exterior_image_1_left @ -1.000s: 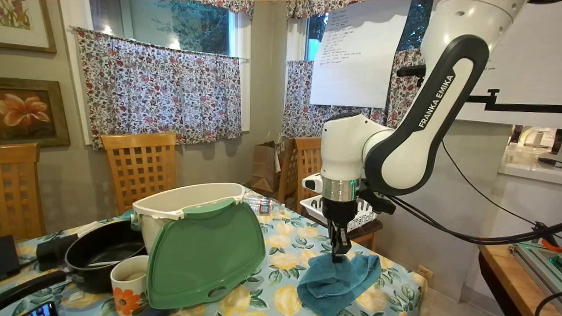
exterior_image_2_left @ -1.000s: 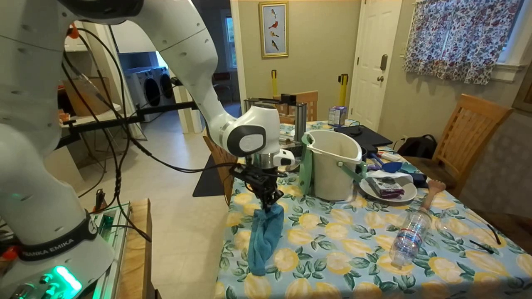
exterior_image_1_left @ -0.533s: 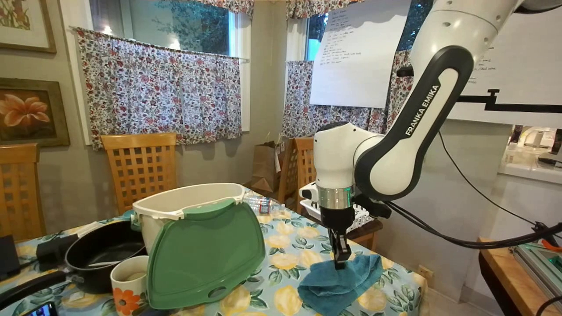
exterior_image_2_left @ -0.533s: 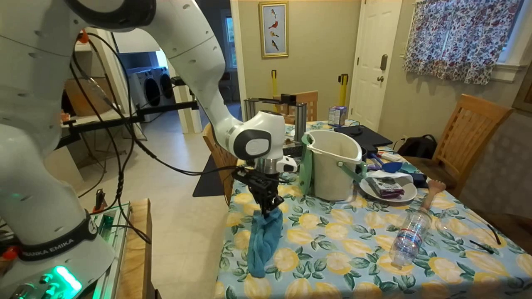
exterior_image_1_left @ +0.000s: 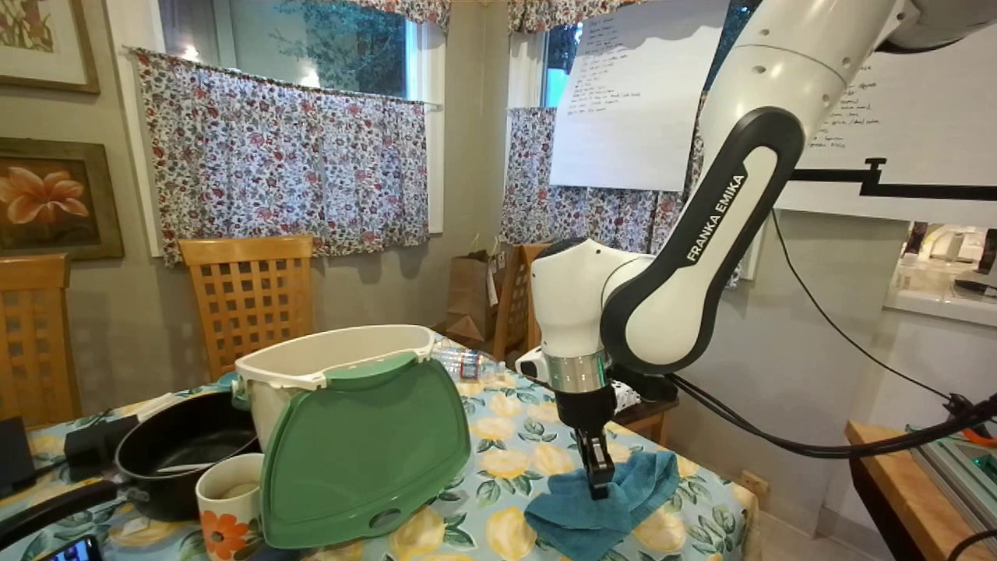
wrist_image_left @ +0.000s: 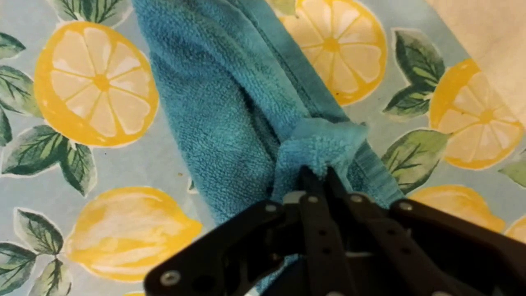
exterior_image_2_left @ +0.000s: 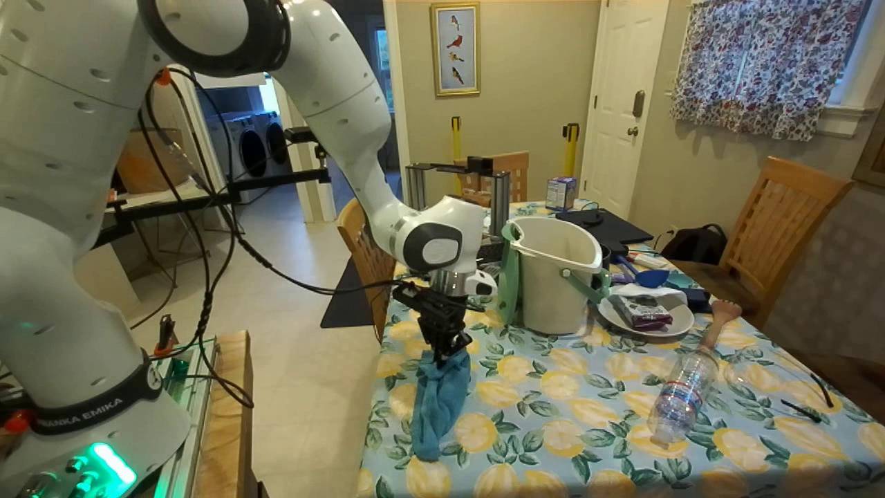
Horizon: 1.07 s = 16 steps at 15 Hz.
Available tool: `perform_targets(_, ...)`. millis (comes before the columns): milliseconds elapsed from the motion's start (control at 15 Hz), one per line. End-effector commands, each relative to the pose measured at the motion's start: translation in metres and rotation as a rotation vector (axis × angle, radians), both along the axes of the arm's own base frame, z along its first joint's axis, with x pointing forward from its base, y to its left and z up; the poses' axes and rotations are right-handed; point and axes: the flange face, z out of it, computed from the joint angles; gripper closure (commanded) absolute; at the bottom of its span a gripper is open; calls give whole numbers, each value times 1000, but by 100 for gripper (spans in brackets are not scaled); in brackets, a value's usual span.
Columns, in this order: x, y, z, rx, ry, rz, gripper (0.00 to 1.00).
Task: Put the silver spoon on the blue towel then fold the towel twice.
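The blue towel point(exterior_image_1_left: 572, 523) lies rumpled and partly folded over on the flowered tablecloth, close to a table edge; it shows in both exterior views as a bunched strip or heap. In the wrist view its terry folds point(wrist_image_left: 209, 111) run up from below the jaws. A small tuft of the cloth is pinched between the fingertips of my gripper point(wrist_image_left: 318, 170), which is shut on it. From outside, the gripper point(exterior_image_2_left: 440, 360) points down onto the towel's top. The silver spoon is hidden or out of view.
A white bin point(exterior_image_2_left: 556, 277) with a green lid point(exterior_image_1_left: 366, 452) leaning on it stands beyond the towel. Near it are a black pan point(exterior_image_1_left: 187, 440) and a flowered mug point(exterior_image_1_left: 227, 506). A plastic bottle point(exterior_image_2_left: 681, 398) and a white plate point(exterior_image_2_left: 681, 325) sit farther along the table.
My gripper has moved lower, and the pinched part of the towel has come down with it. The rest of the towel has hardly shifted.
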Motion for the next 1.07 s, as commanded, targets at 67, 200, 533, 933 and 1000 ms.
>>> perform_targets(67, 4, 11, -5, 9, 62, 14, 99)
perform_targets(200, 5, 15, -8, 5, 75, 16, 99)
perform_targets(533, 7, 21, -5, -1, 68, 20, 48)
perform_targets(933, 7, 30, 5, 24, 57, 21, 7)
perform_targets(1000, 7, 31, 8, 33, 53, 16, 1)
